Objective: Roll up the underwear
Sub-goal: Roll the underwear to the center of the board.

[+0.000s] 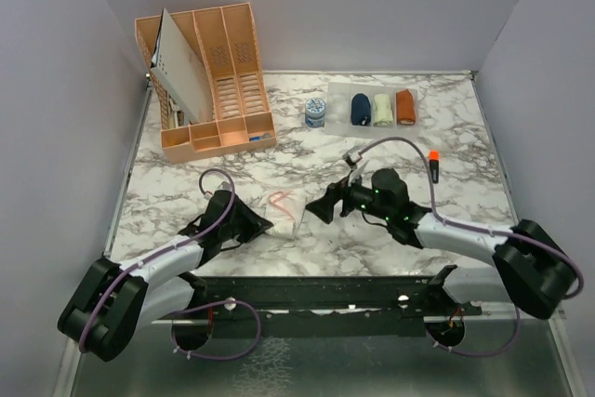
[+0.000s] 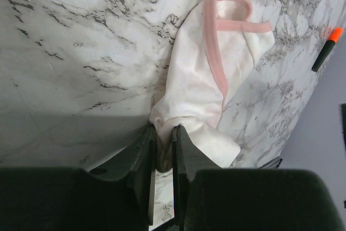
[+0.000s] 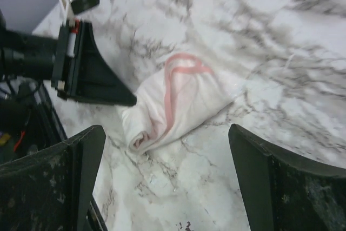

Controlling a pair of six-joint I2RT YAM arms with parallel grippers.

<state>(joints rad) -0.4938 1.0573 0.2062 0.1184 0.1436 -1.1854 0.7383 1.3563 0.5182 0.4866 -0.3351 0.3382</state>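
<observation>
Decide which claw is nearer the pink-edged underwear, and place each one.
Left. The left claw is shut on one end of the underwear; the right claw stands open beside it, gripping nothing.

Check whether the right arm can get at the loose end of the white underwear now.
Probably yes. The right gripper hangs open just beside the underwear, with only bare table between them. The left gripper pinches only its other end, leaving the pink-edged end free.
</observation>
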